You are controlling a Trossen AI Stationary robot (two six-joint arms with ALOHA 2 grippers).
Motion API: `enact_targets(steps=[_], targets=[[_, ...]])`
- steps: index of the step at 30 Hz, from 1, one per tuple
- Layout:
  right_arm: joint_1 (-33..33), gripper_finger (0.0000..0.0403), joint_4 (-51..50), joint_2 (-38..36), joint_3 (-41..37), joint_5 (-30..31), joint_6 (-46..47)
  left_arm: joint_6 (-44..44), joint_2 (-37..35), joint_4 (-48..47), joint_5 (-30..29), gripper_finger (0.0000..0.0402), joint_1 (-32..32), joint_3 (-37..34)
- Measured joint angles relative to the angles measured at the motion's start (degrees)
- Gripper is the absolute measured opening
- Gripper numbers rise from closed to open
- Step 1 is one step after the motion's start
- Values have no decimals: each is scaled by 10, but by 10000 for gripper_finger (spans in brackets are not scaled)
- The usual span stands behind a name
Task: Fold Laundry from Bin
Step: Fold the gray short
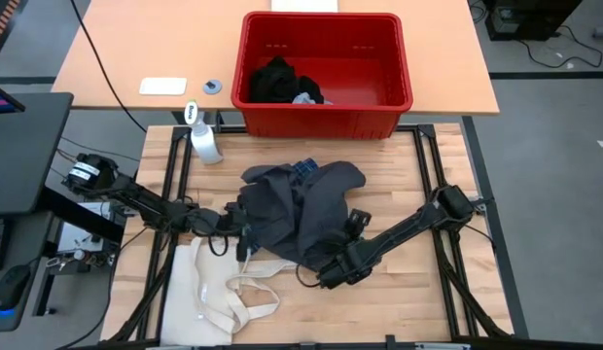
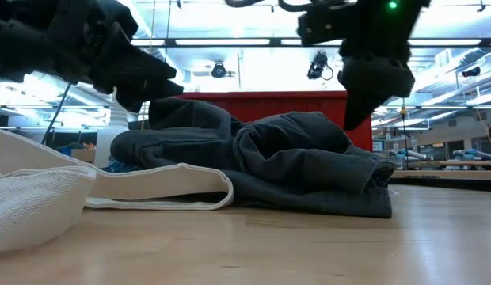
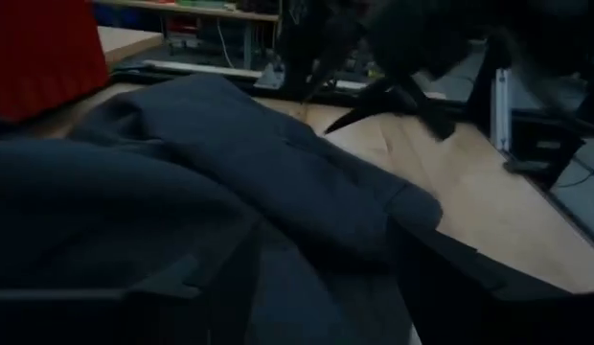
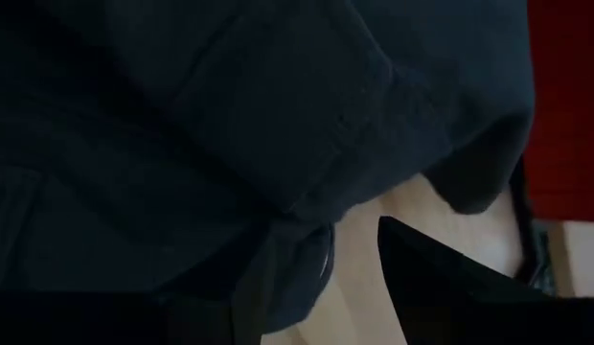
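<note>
A dark grey garment lies crumpled on the wooden table, and a bit of blue plaid shirt shows at its far side. My left gripper is open at the garment's left edge, with its fingers by the grey cloth. My right gripper is open at the garment's near edge; the low view shows it just above the cloth. The red bin stands at the far side and holds a black piece and a light grey piece. My left gripper comes level from the table's left, and the garment's left edge lies at its fingers; I cannot tell whether they touch it. My right gripper slants down from the near right, and the garment's hem lies against one finger; nothing is pinched.
A cream tote bag with long handles lies at the near left, its edge beside the garment. A white spray bottle stands at the far left, near the bin. Bare wood shows at the near right.
</note>
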Motion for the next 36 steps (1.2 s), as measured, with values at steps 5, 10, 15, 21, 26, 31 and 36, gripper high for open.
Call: enact_targets(steps=[5, 10, 15, 21, 26, 31, 36], targets=[[18, 188, 87, -55, -84, 2, 37, -9, 46, -76, 0, 211, -19, 76], [56, 176, 169, -132, -165, 5, 71, 26, 131, -151, 1, 186, -34, 184], [91, 175, 208, -200, -238, 63, 133, 77, 226, -178, 2, 181, -37, 280], [100, 174, 242, -239, -302, 250, 193, 83, 316, -181, -1, 181, -7, 382], [66, 174, 234, -272, -305, 316, 146, 120, 371, -272, -38, 184, 16, 477], [37, 170, 240, -342, -294, 323, 61, 132, 422, -398, -44, 214, 37, 578], [36, 168, 249, -389, -305, 368, 68, 175, 463, -469, -74, 252, 39, 643]])
